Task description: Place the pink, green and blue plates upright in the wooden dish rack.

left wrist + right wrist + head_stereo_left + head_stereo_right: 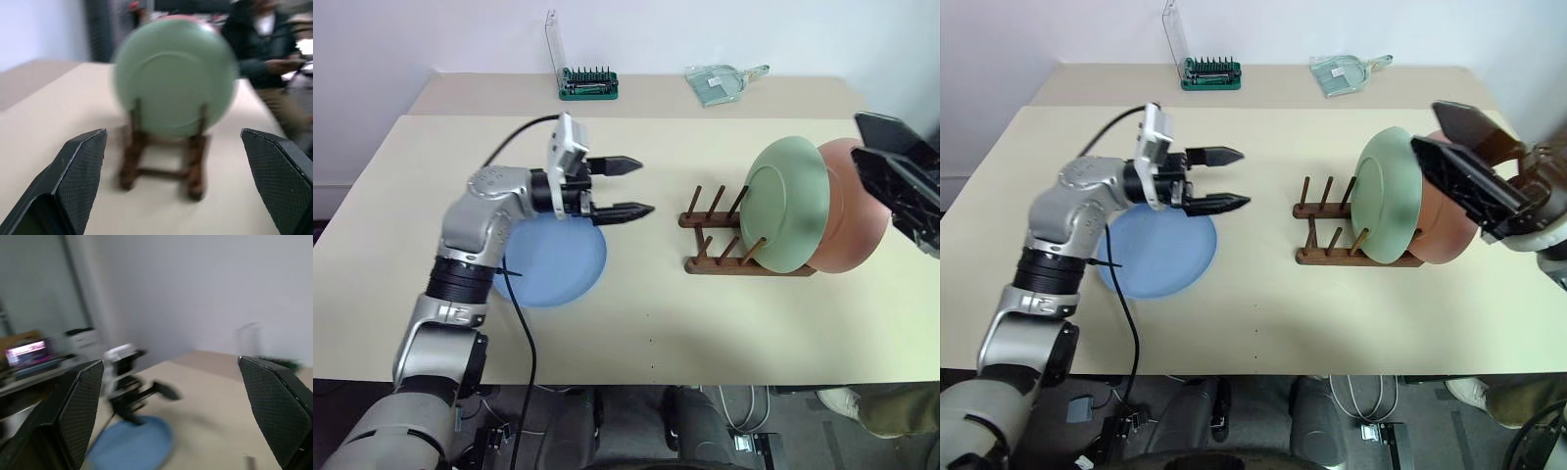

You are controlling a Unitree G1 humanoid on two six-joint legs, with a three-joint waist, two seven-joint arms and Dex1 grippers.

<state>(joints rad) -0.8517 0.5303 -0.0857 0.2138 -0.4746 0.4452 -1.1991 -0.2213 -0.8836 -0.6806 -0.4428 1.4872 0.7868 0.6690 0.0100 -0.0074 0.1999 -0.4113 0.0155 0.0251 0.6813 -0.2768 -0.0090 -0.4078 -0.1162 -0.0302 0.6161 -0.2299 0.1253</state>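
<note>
Fingers of left gripper (620, 188) and right gripper (1474, 176) spread wide, grasping nothing. Risk knocking green plate (787, 216) and pink plate (858, 217) off wooden dish rack (720, 245) at three o'clock, or sliding blue plate (552, 259) across table (705, 323) when pinching its flat rim.

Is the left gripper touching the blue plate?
Apart. In the right wrist view the left gripper hangs open above the blue plate.

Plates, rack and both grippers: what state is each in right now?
Green plate: upright in the rack.
Pink plate: upright behind the green one.
Blue plate: flat on the table.
Rack: front slots empty.
Left gripper: open, empty, above the blue plate.
Right gripper: open, empty, near the pink plate.
</note>
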